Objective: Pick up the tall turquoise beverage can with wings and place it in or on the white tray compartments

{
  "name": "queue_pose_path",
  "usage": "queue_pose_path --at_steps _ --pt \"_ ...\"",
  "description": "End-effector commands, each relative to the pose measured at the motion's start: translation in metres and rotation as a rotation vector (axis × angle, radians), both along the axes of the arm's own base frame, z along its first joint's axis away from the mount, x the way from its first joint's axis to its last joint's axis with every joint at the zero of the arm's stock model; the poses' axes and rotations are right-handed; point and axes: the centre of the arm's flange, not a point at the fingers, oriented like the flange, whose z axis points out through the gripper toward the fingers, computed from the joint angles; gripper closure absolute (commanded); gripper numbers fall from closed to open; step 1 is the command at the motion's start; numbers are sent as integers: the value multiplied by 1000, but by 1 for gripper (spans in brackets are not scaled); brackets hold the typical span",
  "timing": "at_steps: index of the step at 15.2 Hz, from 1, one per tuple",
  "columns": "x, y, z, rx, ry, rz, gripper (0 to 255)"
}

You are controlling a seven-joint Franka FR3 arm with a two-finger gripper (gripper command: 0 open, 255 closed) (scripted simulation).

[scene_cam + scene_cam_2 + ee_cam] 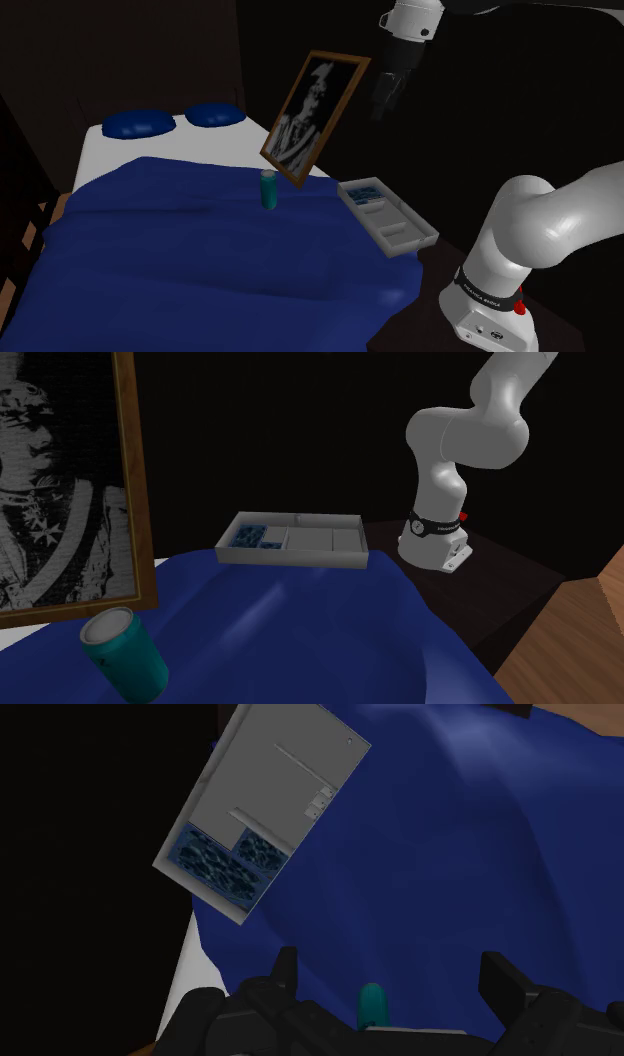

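Teal can [268,190] upright on blue bed cover [180,260], mid-bed, near lower corner of tilted framed portrait [315,115]. Grey-white divided tray [405,232] well apart from can, at bed edge toward shoulder view's right; one end compartment holds blue pieces. Two blue pillows [140,123] at far end. Jaws released, empty, high above bed, right of portrait's top.

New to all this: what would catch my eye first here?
A framed black-and-white portrait stands tilted on a bed with a blue blanket. A turquoise can stands upright before it, a white tray lies at the bed's edge, and the black gripper hangs high above, fingers apart.
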Motion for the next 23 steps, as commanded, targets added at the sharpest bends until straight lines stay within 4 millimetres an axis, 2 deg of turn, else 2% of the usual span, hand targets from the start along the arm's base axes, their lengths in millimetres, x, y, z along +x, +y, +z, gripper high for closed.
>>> queue_pose_path --at_steps 1,23 --pt "0 0 0 0 0 0 0" --pt "252 22 -164 22 100 61 0"
